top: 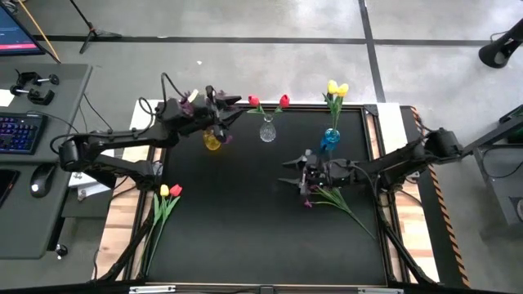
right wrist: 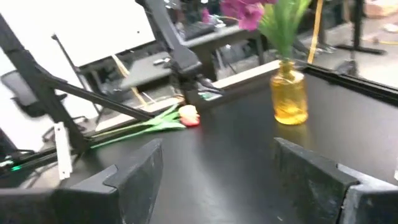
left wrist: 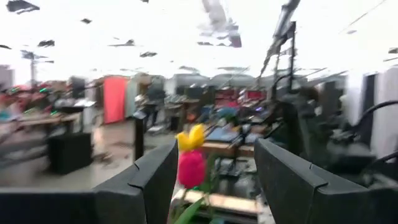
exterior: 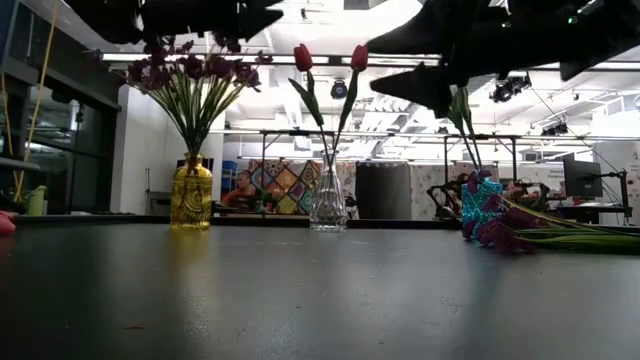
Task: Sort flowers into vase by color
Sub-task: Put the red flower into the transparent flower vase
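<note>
A yellow vase (top: pixel 212 140) holds purple sprays (exterior: pixel 190 75). A clear vase (top: pixel 267 131) holds two red tulips (top: pixel 254 101), and a blue vase (top: pixel 329 139) holds yellow tulips (top: pixel 337 87). More purple flowers (top: pixel 327 197) lie flat on the black table beside the blue vase. A yellow and a red tulip (top: pixel 168 191) lie near the left edge. My left gripper (top: pixel 233 100) hangs open above the yellow vase, pointing at the red tulips (left wrist: pixel 191 168). My right gripper (top: pixel 288 173) stands open over the table by the lying purple flowers, holding nothing.
The three vases stand in a row along the table's far edge (top: pixel 270 104). The middle of the near half of the black table top (top: pixel 261 237) is bare. A desk with a keyboard (top: pixel 18 131) and a mouse stands to the left of the table.
</note>
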You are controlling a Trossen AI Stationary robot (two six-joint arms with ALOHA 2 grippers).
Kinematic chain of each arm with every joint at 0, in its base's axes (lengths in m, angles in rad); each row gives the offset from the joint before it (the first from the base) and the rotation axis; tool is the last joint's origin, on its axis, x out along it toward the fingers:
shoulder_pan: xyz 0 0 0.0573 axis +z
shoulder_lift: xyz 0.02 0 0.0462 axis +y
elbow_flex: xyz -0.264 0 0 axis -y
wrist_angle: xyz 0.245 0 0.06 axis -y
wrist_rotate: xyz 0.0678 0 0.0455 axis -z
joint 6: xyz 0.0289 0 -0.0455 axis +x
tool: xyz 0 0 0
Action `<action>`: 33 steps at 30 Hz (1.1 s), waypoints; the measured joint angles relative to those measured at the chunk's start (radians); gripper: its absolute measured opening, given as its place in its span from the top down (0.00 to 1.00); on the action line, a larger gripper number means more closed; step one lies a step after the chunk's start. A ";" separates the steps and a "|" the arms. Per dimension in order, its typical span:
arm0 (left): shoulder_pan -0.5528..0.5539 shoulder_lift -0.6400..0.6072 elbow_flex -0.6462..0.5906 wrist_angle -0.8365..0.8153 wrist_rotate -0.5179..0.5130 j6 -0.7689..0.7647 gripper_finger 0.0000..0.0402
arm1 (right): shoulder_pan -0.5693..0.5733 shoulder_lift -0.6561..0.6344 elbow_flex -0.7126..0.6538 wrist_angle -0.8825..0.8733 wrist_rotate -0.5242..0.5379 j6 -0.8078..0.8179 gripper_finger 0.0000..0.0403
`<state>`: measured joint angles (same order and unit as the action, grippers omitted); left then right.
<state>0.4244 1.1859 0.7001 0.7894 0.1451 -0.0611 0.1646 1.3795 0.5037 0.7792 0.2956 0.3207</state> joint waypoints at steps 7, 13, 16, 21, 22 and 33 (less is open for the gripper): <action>0.001 -0.029 0.029 0.001 0.014 -0.008 0.50 | 0.000 0.148 0.000 0.217 -0.022 -0.015 0.29; 0.000 -0.086 0.049 0.000 0.057 -0.008 0.50 | 0.000 0.205 0.000 0.282 -0.058 -0.033 0.29; -0.010 -0.118 0.049 -0.015 0.092 -0.048 0.50 | 0.000 0.200 0.000 0.296 -0.060 -0.054 0.29; -0.084 -0.139 0.050 -0.064 0.309 -0.118 0.50 | 0.000 0.171 0.001 0.321 -0.084 -0.091 0.29; -0.112 -0.139 0.050 -0.081 0.356 -0.120 0.50 | 0.000 0.167 0.001 0.320 -0.088 -0.094 0.29; -0.737 -0.106 0.050 -0.599 0.076 -0.006 0.50 | 0.000 0.163 0.001 0.250 -0.102 -0.075 0.29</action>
<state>-0.3131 1.0802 0.7502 0.1899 0.2208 -0.0673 0.1646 1.5425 0.5045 1.0294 0.1933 0.2453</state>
